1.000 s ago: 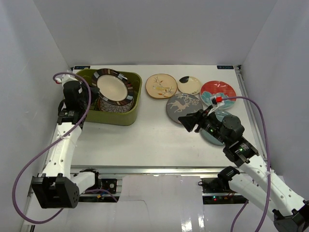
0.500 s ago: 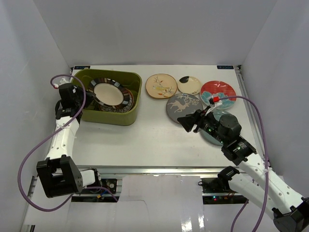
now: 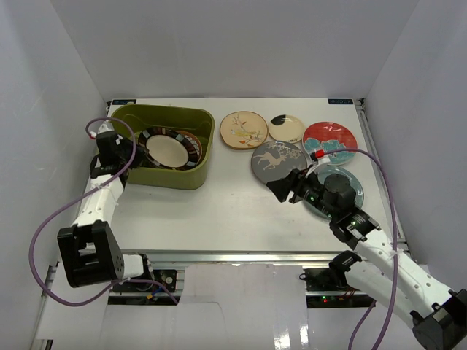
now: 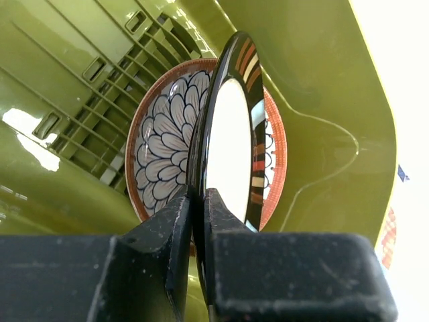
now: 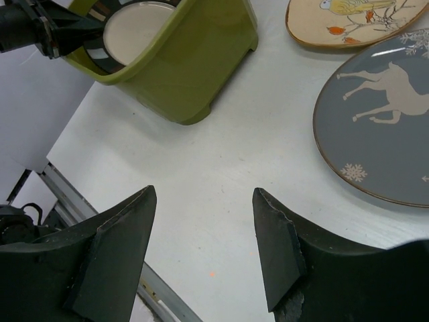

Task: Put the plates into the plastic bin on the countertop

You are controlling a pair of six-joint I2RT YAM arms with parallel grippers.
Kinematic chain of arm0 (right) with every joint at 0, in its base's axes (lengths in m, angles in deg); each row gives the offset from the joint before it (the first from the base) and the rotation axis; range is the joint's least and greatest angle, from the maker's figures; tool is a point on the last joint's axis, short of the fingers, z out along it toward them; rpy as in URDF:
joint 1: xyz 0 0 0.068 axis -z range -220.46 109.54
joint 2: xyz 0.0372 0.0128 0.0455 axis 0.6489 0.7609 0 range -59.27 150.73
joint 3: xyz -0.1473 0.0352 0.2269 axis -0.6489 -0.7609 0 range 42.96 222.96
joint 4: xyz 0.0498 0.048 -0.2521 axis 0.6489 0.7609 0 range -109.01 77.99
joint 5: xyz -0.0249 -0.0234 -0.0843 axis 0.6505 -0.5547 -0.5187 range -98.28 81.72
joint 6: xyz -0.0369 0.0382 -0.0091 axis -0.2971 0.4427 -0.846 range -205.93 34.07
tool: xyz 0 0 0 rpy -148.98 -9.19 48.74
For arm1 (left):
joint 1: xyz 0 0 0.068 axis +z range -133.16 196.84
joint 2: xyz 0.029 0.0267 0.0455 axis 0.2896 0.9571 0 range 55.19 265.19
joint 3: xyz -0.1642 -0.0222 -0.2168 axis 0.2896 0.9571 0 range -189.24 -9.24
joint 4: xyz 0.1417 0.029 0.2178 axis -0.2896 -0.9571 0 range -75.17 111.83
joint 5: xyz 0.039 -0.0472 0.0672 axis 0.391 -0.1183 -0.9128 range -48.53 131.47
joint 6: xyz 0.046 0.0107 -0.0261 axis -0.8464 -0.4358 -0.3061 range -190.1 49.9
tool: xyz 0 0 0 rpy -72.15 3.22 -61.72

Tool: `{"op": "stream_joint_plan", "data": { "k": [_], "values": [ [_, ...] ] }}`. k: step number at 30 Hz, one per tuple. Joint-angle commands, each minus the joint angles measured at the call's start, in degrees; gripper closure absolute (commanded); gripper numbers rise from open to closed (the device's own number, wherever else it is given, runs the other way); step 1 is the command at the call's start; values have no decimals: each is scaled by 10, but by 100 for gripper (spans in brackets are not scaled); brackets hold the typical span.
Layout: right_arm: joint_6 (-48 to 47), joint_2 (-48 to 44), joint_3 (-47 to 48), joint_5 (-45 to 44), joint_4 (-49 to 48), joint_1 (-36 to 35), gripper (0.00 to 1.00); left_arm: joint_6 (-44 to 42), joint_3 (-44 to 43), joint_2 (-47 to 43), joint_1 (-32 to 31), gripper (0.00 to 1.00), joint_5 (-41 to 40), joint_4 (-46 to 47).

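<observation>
L gripper [image 4: 198, 201] pinches the dark-rimmed plate [image 4: 231, 147] by its rim (jaws nearly closed) inside the plastic bin [image 4: 322, 100]. R gripper [image 5: 202, 194] hangs open, empty, beside the grey deer plate [image 5: 382, 134]. Table-corner label [image 3: 340, 101] is too small to read.

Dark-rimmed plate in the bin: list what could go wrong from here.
1. The left pincer grips the dark-rimmed plate by its rim, tilted over the floral plate; released now, it may drop and chip both.
2. The open right pincer hovers near the deer plate and could nudge it.

Seven plates [image 3: 168, 149] are counted: two in the one bin [image 3: 182, 177], five on the surface [image 3: 219, 211]. Two arms [image 3: 98, 208] are seen.
</observation>
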Motion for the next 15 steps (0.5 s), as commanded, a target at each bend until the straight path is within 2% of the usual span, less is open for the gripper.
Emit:
{"op": "stream_joint_plan", "data": {
  "k": [1,2,3,5,6,9,11,15],
  "values": [
    [15,20,-25,-25,-52,2,34,-11,-7,7,3,87,6,34],
    [31,25,-31,-36,-60,3,34,-18,-9,10,3,81,-2,30],
    [41,30,-44,-45,-72,3,34,-20,-12,15,3,69,-6,19],
    [57,46,-54,-97,-80,2,32,-36,-18,24,3,55,-23,4],
    [80,51,-62,-117,-82,3,29,-41,-24,27,3,44,-29,-10],
    [128,66,-88,-180,-112,3,23,-53,-29,33,2,24,-45,-27],
    [160,77,-104,-225,-138,5,20,-61,-36,38,3,21,-49,-40],
    [238,102,-133,-297,-172,7,25,-63,-31,31,3,17,-45,-40]
  ]
}}
